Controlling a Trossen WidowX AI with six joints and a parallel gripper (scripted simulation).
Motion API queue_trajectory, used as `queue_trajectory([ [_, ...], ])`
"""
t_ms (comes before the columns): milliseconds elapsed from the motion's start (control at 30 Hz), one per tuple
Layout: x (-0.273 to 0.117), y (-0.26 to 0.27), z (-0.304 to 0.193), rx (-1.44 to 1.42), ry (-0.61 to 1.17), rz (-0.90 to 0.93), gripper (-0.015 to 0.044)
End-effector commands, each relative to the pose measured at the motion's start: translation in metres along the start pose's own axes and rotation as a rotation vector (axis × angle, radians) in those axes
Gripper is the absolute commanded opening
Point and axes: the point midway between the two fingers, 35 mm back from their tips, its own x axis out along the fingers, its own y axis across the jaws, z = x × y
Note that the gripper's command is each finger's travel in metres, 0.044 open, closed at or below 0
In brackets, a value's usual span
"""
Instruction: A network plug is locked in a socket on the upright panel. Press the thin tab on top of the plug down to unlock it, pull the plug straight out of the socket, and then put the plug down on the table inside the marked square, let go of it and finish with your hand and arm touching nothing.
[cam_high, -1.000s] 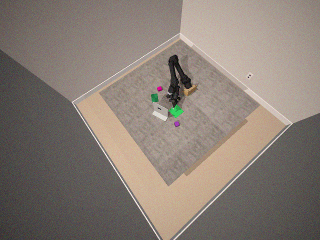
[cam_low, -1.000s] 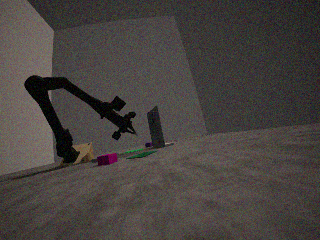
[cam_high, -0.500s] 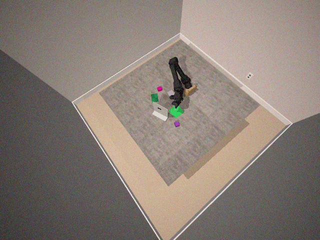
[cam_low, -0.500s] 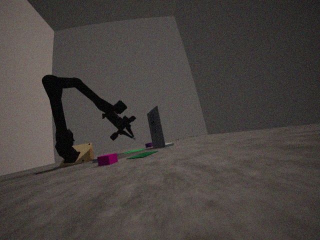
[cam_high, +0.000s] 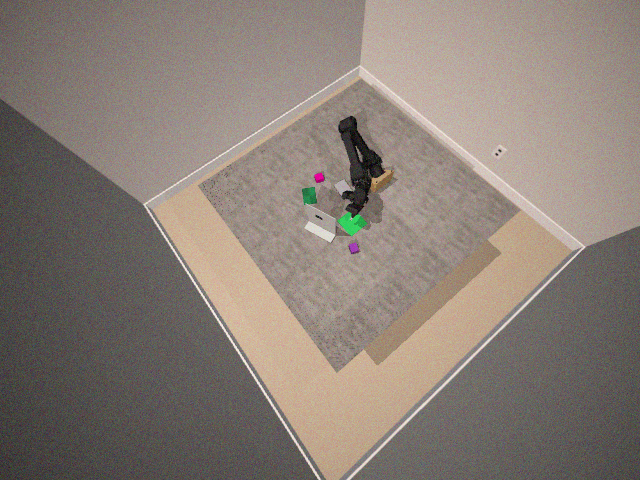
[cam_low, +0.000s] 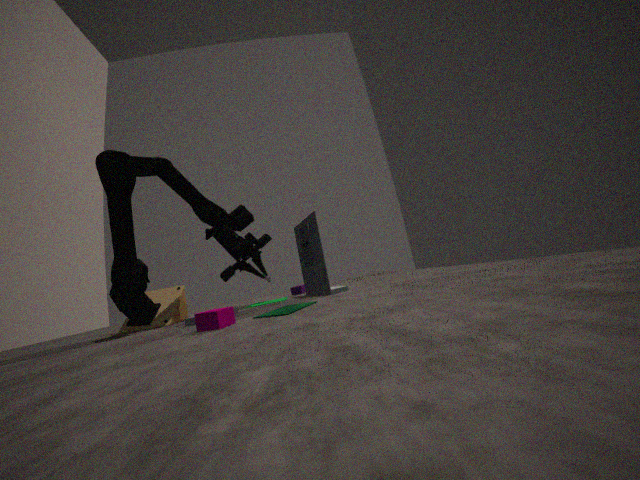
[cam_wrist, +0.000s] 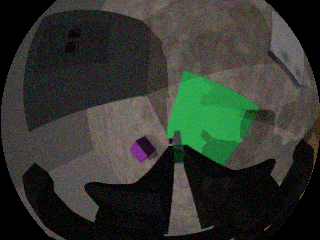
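Bright green marks the flat patch (cam_high: 351, 226) (cam_low: 266, 302) (cam_wrist: 210, 110) just beside the upright panel (cam_high: 327, 221) (cam_low: 313, 260) (cam_wrist: 100, 75), and I take it to be the marked square. Between the fingers of the end effector (cam_high: 353, 212) (cam_low: 267, 277) (cam_wrist: 178, 147), which stand nearly closed, sits the small grey and green plug (cam_wrist: 178, 154), out of its socket and held near the tips. From where I stand, the tips hang above the surface (cam_high: 310, 279) (cam_low: 361, 387) (cam_wrist: 115, 120) in front of the panel, so the unlocking and pulling look finished and the placing remains. The plug seems to be over or near the patch's edge, though I can't tell exactly; letting go too soon could drop it outside, or make it bounce or roll off the green. The fingers slant downward, so the plug might meet the surface on one corner and twist in that narrow pinch. A sideways drift towards the panel could knock it, while overshooting past the patch could bump the purple block (cam_high: 354, 248) (cam_low: 297, 290) (cam_wrist: 142, 149) near the panel. Even after a good placement, a hasty retreat with barely parted fingers could drag the plug along.
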Motion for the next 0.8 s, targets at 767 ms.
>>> queue_trajectory([
  [767,0.038,-0.029,0.001,-0.007,-0.008,-0.01,0.0],
])
